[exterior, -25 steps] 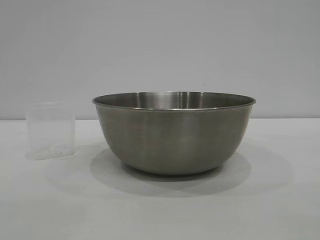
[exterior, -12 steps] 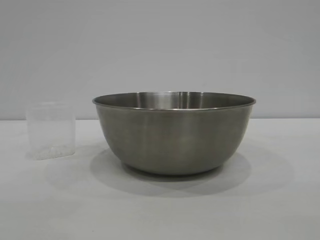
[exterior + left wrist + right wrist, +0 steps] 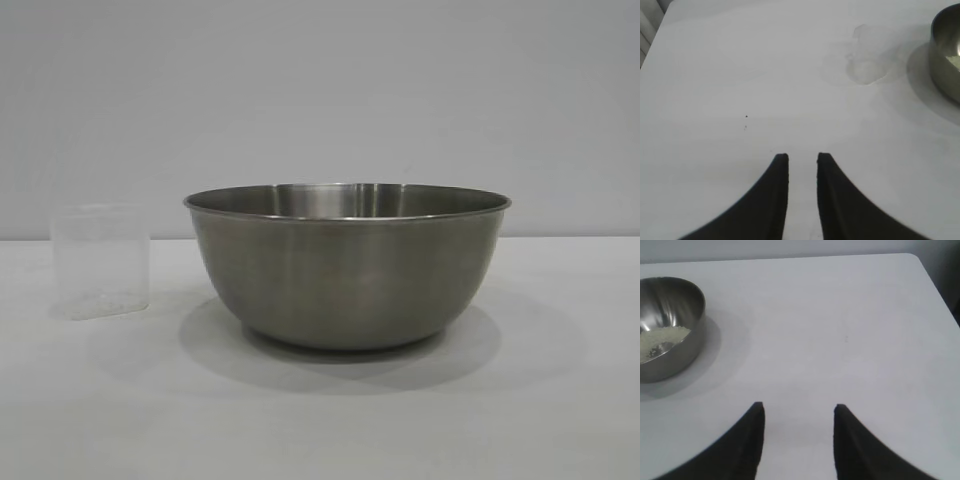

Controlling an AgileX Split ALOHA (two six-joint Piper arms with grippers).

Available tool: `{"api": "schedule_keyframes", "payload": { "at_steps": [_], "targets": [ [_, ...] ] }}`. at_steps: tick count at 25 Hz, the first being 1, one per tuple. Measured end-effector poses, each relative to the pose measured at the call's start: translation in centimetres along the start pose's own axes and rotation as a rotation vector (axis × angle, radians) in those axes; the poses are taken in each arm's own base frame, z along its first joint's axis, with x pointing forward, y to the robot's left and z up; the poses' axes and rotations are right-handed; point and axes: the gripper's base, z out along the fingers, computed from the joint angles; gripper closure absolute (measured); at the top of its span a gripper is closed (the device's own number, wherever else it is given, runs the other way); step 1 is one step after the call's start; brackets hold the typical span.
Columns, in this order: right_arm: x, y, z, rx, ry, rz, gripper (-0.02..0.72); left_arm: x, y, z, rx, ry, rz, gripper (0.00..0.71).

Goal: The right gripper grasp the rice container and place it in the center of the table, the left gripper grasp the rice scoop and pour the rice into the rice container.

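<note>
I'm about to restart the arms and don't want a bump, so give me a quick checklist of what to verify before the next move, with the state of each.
1. Rice container upright on the table: ok.
2. Rice in the container: ok, a pale patch lies on its floor in the right wrist view.
3. Rice scoop standing upright, apart from the container: ok.
4. Scoop emptied: cannot tell; only a faint trace shows at its bottom.
5. Left gripper clear of everything: ok, narrow gap between its fingers, nothing held, bare table beneath.
6. Right gripper clear of the container: ok, open and empty, container well off to one side.
</note>
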Motion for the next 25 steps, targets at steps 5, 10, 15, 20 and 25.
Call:
{"api": "schedule_keyframes", "payload": {
  "at_steps": [5,10,15,20,25],
  "targets": [
    [0.0,0.0,0.0,0.0,0.0,0.0,0.434,0.0,0.0,0.0,0.0,0.0,0.0,0.606],
    [0.0,0.0,0.0,0.0,0.0,0.0,0.434,0.0,0.0,0.0,0.0,0.0,0.0,0.606],
    [0.0,0.01,0.0,0.011,-0.001,0.007,0.434,0.0,0.0,0.0,0.0,0.0,0.0,0.606],
    [0.03,0.12,-0.04,0.105,-0.006,0.065,0.434,0.0,0.0,0.0,0.0,0.0,0.0,0.606],
    [0.03,0.15,-0.04,0.128,-0.007,0.079,0.434,0.0,0.0,0.0,0.0,0.0,0.0,0.606]
  ]
}}
